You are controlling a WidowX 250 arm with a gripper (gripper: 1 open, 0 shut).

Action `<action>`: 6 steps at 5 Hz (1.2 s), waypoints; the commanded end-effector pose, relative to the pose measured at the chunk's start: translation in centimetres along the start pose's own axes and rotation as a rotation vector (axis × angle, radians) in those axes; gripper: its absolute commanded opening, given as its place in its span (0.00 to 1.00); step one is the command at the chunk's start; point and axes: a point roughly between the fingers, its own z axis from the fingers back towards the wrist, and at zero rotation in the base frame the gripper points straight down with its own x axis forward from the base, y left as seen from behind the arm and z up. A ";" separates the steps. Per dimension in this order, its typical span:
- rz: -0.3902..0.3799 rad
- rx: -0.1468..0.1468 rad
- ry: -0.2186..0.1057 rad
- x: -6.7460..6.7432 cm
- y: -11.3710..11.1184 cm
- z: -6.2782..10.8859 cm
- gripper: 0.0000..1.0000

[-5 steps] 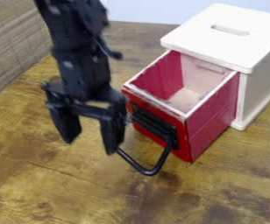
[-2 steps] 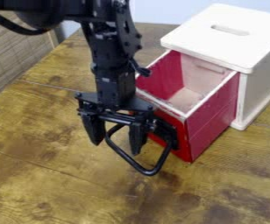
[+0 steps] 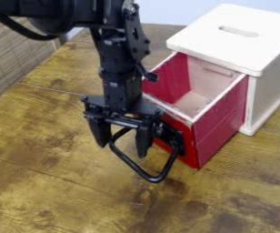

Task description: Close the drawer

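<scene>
I'm seeing the drawer (image 3: 197, 107) standing pulled well out of the white cabinet (image 3: 262, 68), so nothing is closed yet. My gripper (image 3: 126, 141) is hanging with its jaws spread and empty, just beside the wire handle (image 3: 151, 169); the whole push is remaining.

drawer (image 3: 194, 102) stood pulled out of the cabinet (image 3: 255, 56) toward the lower left — cabinet behind and right of it, both on the table (image 3: 45, 191). loop handle (image 3: 149, 162) hung off the drawer front; gripper (image 3: 122, 138) sat just left of the front, over the handle.
</scene>
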 end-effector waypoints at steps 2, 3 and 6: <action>-0.057 0.024 -0.084 1.1 -1.0 1.9 1.00; -0.064 0.034 -0.093 0.9 -3.5 1.6 1.00; -0.156 0.002 -0.130 1.2 -3.7 0.4 1.00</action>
